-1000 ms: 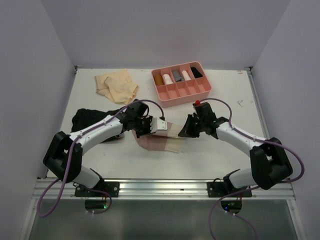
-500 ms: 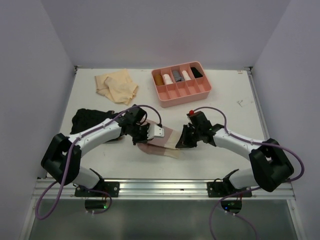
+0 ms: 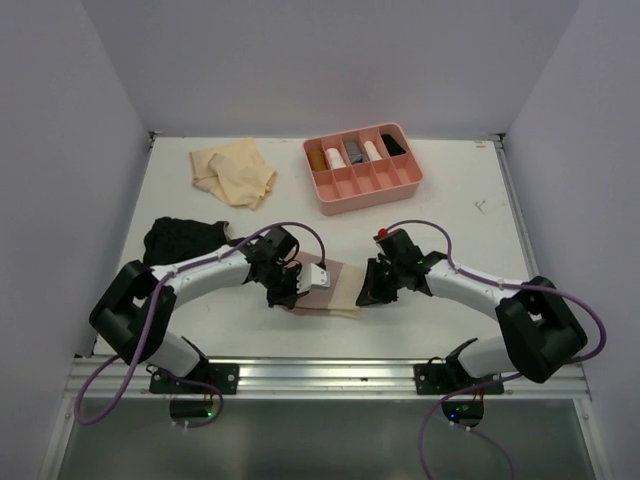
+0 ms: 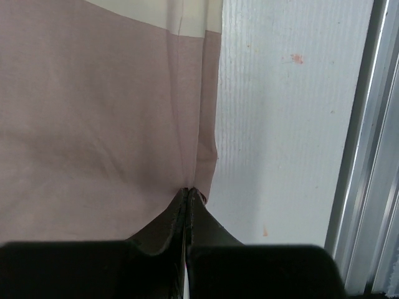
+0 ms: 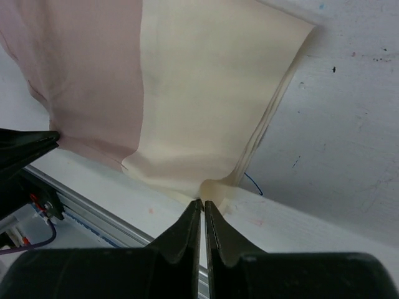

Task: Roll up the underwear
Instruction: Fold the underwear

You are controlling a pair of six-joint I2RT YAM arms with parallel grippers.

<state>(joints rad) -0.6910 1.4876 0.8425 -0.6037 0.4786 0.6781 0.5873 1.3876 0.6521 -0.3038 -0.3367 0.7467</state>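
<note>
Pink underwear (image 3: 335, 283): flat on the desk (image 3: 460, 215) near its front edge, between both arms.
Left claw (image 4: 188, 193): closed, pinching its pink edge.
Right claw (image 5: 203, 203): nearly closed at the cream corner; grip unclear.

- from above, my left arm (image 3: 210, 268) covers part of the black underwear (image 3: 180, 238).
- both wrist views cut the pink underwear (image 4: 93, 124) off at their edges.
- i can't tell whether my right gripper (image 5: 203, 202) pinches its cream corner.
- the rolls in the tray (image 3: 370, 197) are small but can be made out.
</note>
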